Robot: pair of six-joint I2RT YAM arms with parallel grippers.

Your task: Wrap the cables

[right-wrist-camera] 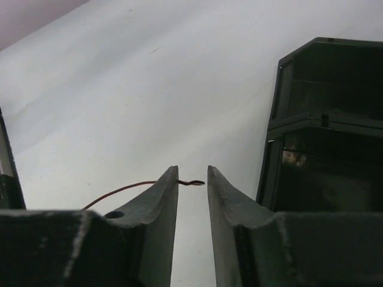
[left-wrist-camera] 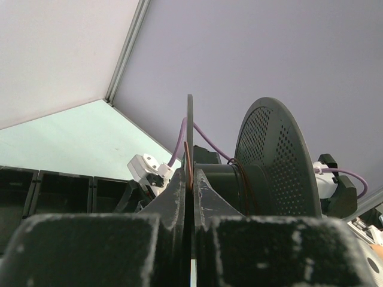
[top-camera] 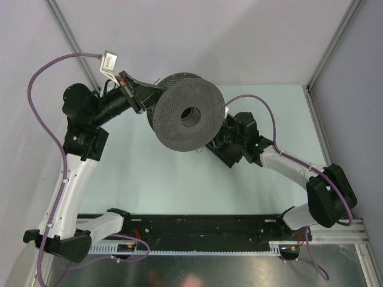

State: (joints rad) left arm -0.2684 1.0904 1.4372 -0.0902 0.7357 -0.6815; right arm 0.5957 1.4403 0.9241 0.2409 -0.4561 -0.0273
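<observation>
My left gripper [left-wrist-camera: 191, 182] is shut on the thin edge of one flange of the dark grey perforated spool [top-camera: 188, 113], holding it tilted above the table. A few turns of the cable [left-wrist-camera: 242, 179], a thin copper-brown wire, lie round the spool's hub [left-wrist-camera: 218, 179]. In the right wrist view the cable's free end [right-wrist-camera: 119, 190] curves in from the left. Its curled tip lies between the fingertips of my right gripper [right-wrist-camera: 192, 179], whose jaws stand apart with a clear gap. In the top view the right arm's wrist [top-camera: 242, 139] sits just below the spool's right edge.
Black open bins [right-wrist-camera: 323, 125] stand close on the right of my right gripper. A black rail [top-camera: 203, 227] runs along the near edge between the arm bases. Purple hoses [top-camera: 42, 119] loop off both arms. Grey walls enclose the pale green table [top-camera: 167, 185].
</observation>
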